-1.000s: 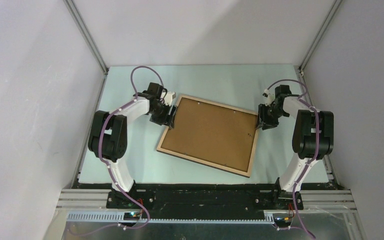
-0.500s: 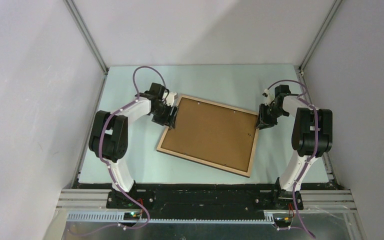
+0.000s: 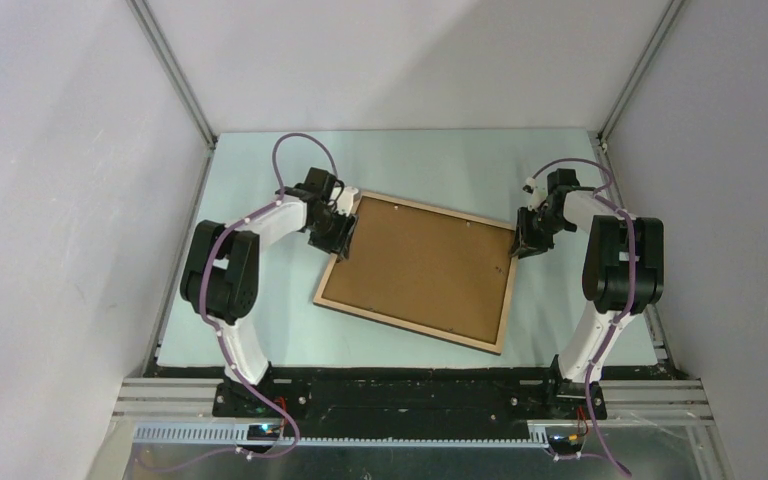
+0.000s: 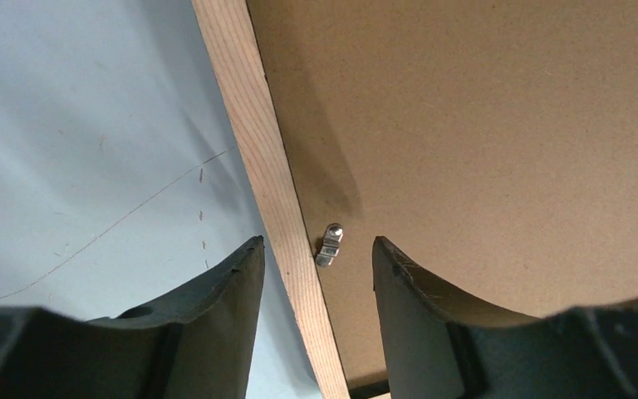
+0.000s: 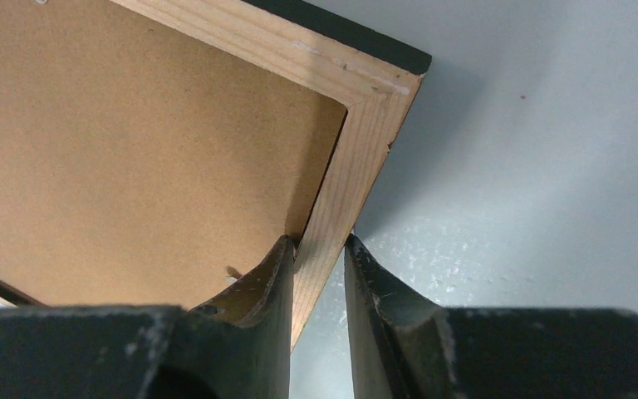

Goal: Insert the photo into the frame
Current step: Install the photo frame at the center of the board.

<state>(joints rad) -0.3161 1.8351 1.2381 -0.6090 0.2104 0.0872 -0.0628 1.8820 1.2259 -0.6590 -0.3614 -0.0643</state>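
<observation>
The frame (image 3: 410, 326) lies face down on the table, light wood back up, with the brown backing board (image 3: 420, 265) set in it. The photo is not in view. My left gripper (image 3: 338, 238) is open and straddles the frame's left rail (image 4: 266, 166), one finger outside over the table and one over the backing board (image 4: 482, 125). A small metal clip (image 4: 329, 244) sits between the fingers. My right gripper (image 3: 518, 247) is shut on the frame's right rail (image 5: 365, 141) close to the far right corner, one finger inside and one outside.
The pale green table top (image 3: 440, 165) is bounded by grey walls at the back and both sides, with aluminium posts in the far corners. The frame's black front edge shows at its far corner (image 5: 341, 33). The arm bases stand at the near edge.
My left gripper has hardly moved and is still over the frame's left rail. The right gripper and the frame have hardly moved.
</observation>
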